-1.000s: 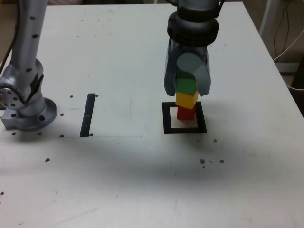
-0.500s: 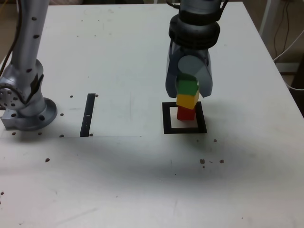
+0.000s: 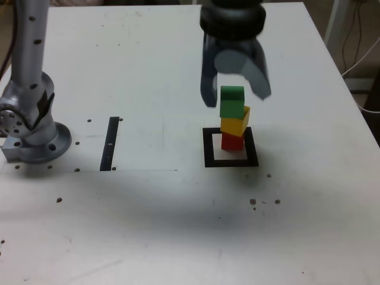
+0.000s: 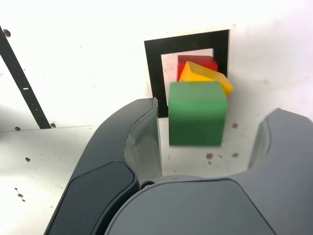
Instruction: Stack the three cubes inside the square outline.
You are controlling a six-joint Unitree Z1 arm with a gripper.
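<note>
From the wrist, the red cube (image 4: 198, 64) is mostly hidden under the yellow cube (image 4: 205, 77), itself half covered by the slightly blurred green cube (image 4: 197, 113). The arm (image 3: 233, 24) is cut off at the exterior view's top edge.

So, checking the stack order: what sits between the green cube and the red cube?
The yellow cube, twisted askew, sits between the green cube and red cube, clearest in the exterior view.

Silver arm (image 3: 29, 71), dark grey tool (image 3: 236, 95)
</note>
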